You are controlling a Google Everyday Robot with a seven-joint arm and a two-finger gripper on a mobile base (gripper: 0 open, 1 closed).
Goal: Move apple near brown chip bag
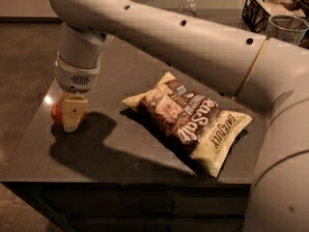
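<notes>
Left: apple (56,113) near the left edge of the table (120,153), mostly hidden behind the gripper (72,121). The gripper points down at the apple; whether it is open or clamped cannot be told. Centre-right: bag (193,120) lying flat, well apart from the apple. Rear: bottle (187,2).

Cream arm (193,37), beige jaws at tip

The table (120,149) holds the apple (56,113) and the brown chip bag (193,122). The end effector (72,116) is over the apple.
</notes>
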